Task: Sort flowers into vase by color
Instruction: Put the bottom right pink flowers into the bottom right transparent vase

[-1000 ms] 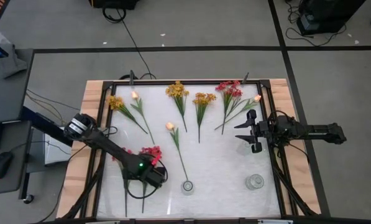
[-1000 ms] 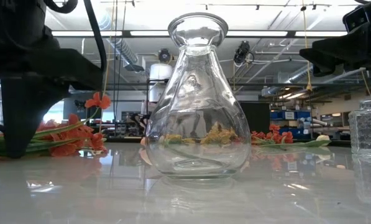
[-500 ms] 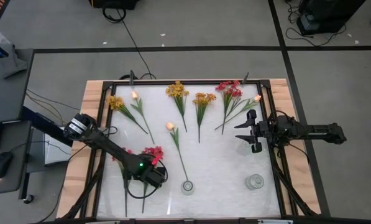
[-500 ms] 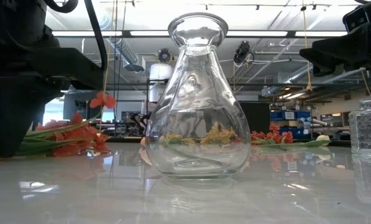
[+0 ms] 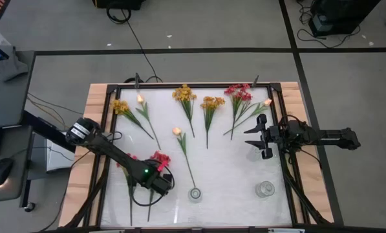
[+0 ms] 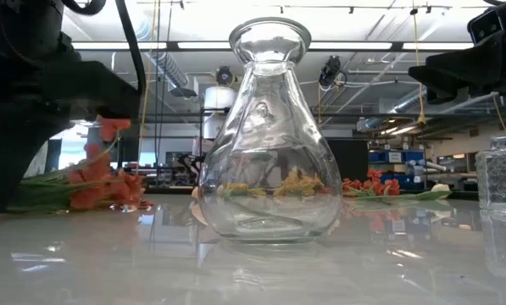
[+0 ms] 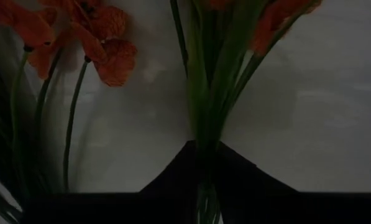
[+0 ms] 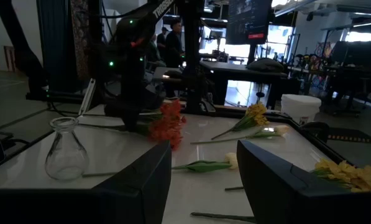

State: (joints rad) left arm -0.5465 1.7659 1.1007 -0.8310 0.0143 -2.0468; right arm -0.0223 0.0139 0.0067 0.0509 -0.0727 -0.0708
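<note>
Left gripper [image 5: 155, 183] closed on the stems of a red-pink flower bunch [image 5: 157, 159] at the table's near-left.

Left wrist view: the two dark fingers [image 7: 173, 177] meet around the green stems [image 7: 205, 118], pinching them; orange-red blooms [image 7: 107, 56] to the side. In the low view the bunch [image 6: 100, 182] looks slightly tilted up off the white table [image 5: 231, 165], though that angle is poor. Right gripper [image 5: 265, 136] hovers at the table's right side, fingers apart, holding nothing. Other flowers lie flat along the far side: yellow-orange clusters [image 5: 185, 94], another red-pink bunch [image 5: 239, 93], and a peach bud stem [image 5: 177, 132] near the middle. Clear round vase [image 5: 196, 193] stands at the near edge, a second glass vase [image 5: 266, 189] to its right.
</note>
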